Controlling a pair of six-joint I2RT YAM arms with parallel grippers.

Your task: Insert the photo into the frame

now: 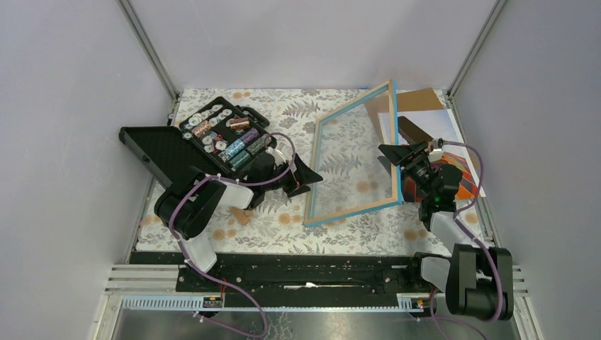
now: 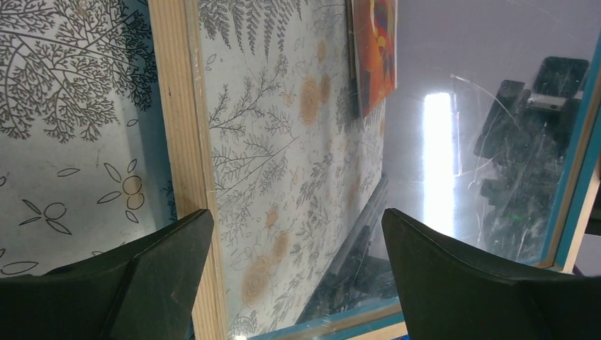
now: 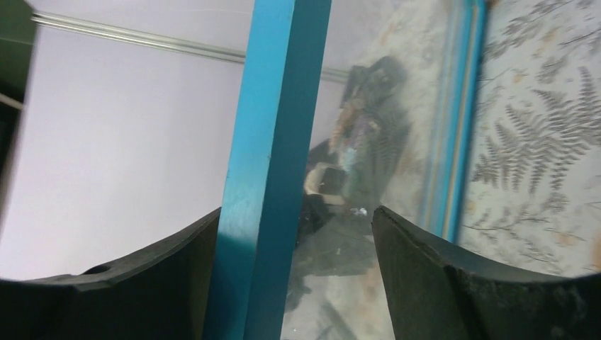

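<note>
Right gripper (image 1: 401, 156) straddles the raised right rim of the frame (image 1: 352, 159), its jaws spread. In the right wrist view the blue rim lies against one finger (image 3: 163, 283), with a gap of clear pane before the other. Left gripper (image 1: 310, 178) hangs open beside the middle of the frame's left edge, and the light wood rim runs past one of its fingers (image 2: 152, 276) in the left wrist view.

Counted on the table are two arms, one frame, one photo (image 1: 464, 180), one brown backing board (image 1: 418, 99) and one black case of small parts (image 1: 227, 134) with its lid thrown open to the left.

All of it sits on a pale tablecloth (image 1: 283, 113) printed with grey ferns and orange blossoms. Plain grey walls (image 1: 298, 42) joined by aluminium posts close in the left, right and far sides.

One long edge of the frame rests on the cloth at the centre of the table, and the opposite edge is tipped up toward the right arm. Its long axis runs roughly near to far. The wood back faces left and the blue front faces right.

Lying flat at the right edge of the table, the photo is partly hidden under the right gripper, orange balloon side up. Its long axis appears to run near to far. The backing board is just beyond it at the far right corner.
</note>
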